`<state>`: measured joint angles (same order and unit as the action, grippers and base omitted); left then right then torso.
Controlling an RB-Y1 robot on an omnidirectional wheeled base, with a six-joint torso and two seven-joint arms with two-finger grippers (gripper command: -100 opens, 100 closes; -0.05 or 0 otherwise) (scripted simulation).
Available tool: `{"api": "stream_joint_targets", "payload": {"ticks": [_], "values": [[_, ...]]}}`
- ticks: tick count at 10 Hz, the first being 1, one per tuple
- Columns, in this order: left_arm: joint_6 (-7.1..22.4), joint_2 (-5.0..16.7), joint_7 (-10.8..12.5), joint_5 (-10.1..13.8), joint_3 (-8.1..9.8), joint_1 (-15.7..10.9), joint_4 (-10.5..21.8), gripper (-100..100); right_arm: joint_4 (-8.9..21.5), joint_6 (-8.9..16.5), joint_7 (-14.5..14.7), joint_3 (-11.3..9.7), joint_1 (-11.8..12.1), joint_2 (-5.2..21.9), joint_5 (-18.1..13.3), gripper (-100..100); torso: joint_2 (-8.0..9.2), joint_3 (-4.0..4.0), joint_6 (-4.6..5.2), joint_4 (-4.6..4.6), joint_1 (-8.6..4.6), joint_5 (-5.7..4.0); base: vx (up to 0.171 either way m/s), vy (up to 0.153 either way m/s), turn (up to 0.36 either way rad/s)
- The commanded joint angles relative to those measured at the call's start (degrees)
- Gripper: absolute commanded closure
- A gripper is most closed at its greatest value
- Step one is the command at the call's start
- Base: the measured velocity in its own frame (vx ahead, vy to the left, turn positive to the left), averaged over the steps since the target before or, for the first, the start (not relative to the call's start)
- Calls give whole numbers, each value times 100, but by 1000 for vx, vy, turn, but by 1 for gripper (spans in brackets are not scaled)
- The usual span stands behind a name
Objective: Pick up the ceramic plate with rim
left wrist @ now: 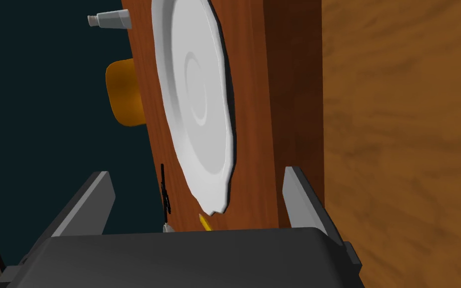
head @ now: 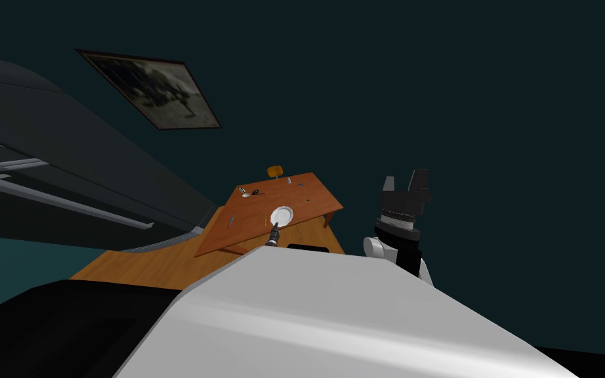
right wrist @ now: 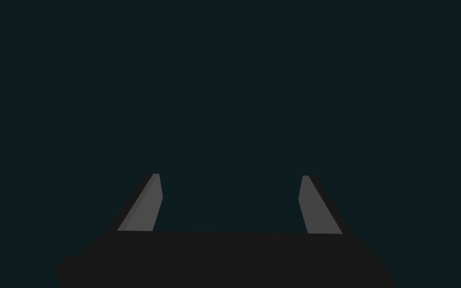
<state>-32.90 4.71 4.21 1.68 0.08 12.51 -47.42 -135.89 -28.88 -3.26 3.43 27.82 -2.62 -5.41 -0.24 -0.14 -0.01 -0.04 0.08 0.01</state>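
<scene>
While the right pincer (head: pixel 405 182) hangs raised at about 3 o'clock of the brown wooden tabletop (head: pixel 249 226), well apart from it, with its two fingers wide and nothing between them, the left pincer (left wrist: pixel 197 195) is down at the white plate (left wrist: pixel 194 100). The plate is round with a broad raised rim. It lies flat on the tabletop at about 5 o'clock of its middle, close to the near edge. In the head view the left pincer meets the plate at roughly 7 o'clock of it. Its fingers (left wrist: pixel 94 200) are spread wide and straddle the plate's nearest bit of rim, which reaches in between them. Neither finger presses on it, and whether either one touches it cannot be told. Just beside that bit of rim, close to the pincer's dark body, lie a short yellow stick (left wrist: pixel 204 222) and a thin black object (left wrist: pixel 165 192). A grey-white tube (left wrist: pixel 109 20) lies farther along the tabletop, past the plate's far side. An orange rounded thing (left wrist: pixel 124 95) stands beyond the far edge of the tabletop, at 12 o'clock of it in the head view. A lighter wooden floor (left wrist: pixel 404 150) runs under the tabletop's near edge. High at 10 o'clock of the tabletop, a dark-framed picture (head: pixel 153 88) hangs on the dim wall.
</scene>
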Motion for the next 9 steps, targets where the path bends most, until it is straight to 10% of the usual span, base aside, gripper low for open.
{"api": "stream_joint_targets", "payload": {"ticks": [1, 6, 7, 8, 9], "values": [[-10, -208, -2, 33, 43, -66, 184, -100, 0, 0, 0, 0, 0, 0, 0, 0, 0, 0, 0, 0, 0, 0, 71, 26, 20], [39, -458, -2, 54, 67, -84, 228, -100, 0, 0, 0, 0, -1, 0, 0, 0, 20, 11, 0, 4, -7, -2, 27, 8, 7], [24, -459, -1, 54, 68, -89, 241, 0, 0, 0, 0, 0, -1, 0, 0, 0, 24, 13, 0, 5, -7, -2, 0, 0, 0], [-159, -469, -2, 55, 71, -53, 391, -100, 0, 0, 0, 0, -1, 0, 0, 0, 25, 14, 0, 5, -7, -2, 89, 12, -27], [-233, -473, -2, 55, 73, -39, 452, -100, 0, 0, 0, 0, 0, 0, 0, 0, 1, 2, 0, 1, -3, -2, 128, 9, -27]]}}
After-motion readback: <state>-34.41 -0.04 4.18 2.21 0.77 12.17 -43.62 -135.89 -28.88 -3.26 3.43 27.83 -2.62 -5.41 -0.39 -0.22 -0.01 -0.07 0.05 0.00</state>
